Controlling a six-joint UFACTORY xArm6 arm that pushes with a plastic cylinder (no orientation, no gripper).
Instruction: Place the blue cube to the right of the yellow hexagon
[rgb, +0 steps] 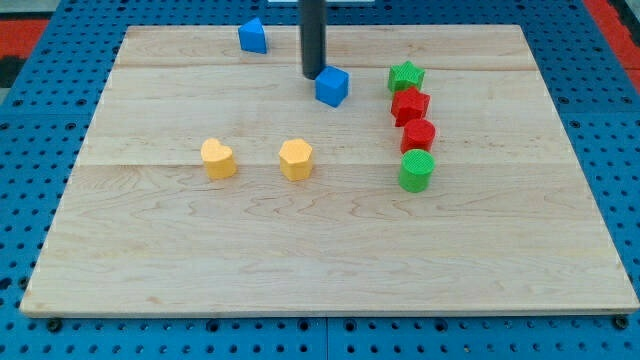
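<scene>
The blue cube (333, 86) lies on the wooden board near the view's top centre. My tip (313, 76) is at the cube's upper left, touching or nearly touching it. The yellow hexagon (296, 159) lies below the cube, a little to the left, near the board's middle. The rod rises straight up out of the view's top.
A yellow heart (218, 158) lies left of the hexagon. Another blue block (253, 36) sits at the top edge. A column at the right holds a green star (406, 75), two red blocks (410, 103) (418, 134) and a green cylinder (417, 171). The board (320, 270) ends in blue pegboard.
</scene>
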